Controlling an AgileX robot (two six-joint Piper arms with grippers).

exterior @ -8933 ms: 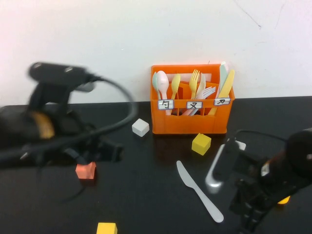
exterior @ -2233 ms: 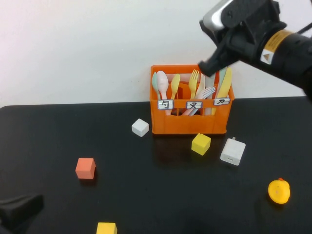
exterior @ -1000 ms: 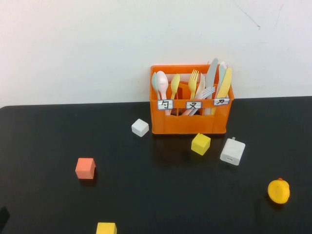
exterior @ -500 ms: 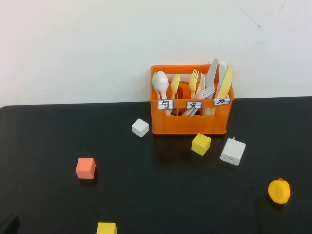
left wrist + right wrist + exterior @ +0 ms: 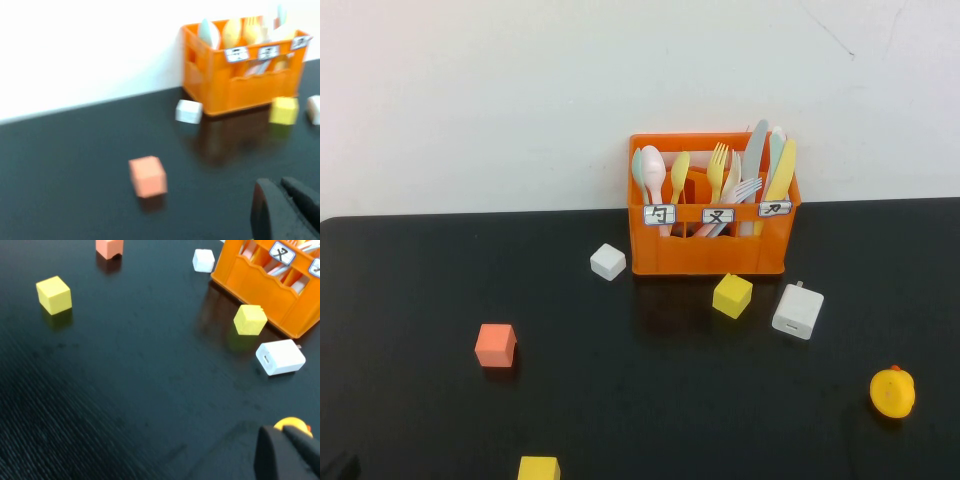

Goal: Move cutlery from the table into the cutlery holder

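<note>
1. Both knives, the light grey knife point(image 5: 754, 150) and the pale yellow knife point(image 5: 784, 172), are standing upright in the right compartment of the orange cutlery holder point(image 5: 710, 250); no cutlery is lying on the black table point(image 5: 640, 400), so the task is looking complete

2. The left gripper point(image 5: 280, 210) and right gripper point(image 5: 285, 452) are raised high above the table, well apart from the holder, fingers together and holding nothing

Grey knife point(image 5: 754, 150) now in cutlery holder point(image 5: 711, 250); arms withdrawn.
</note>
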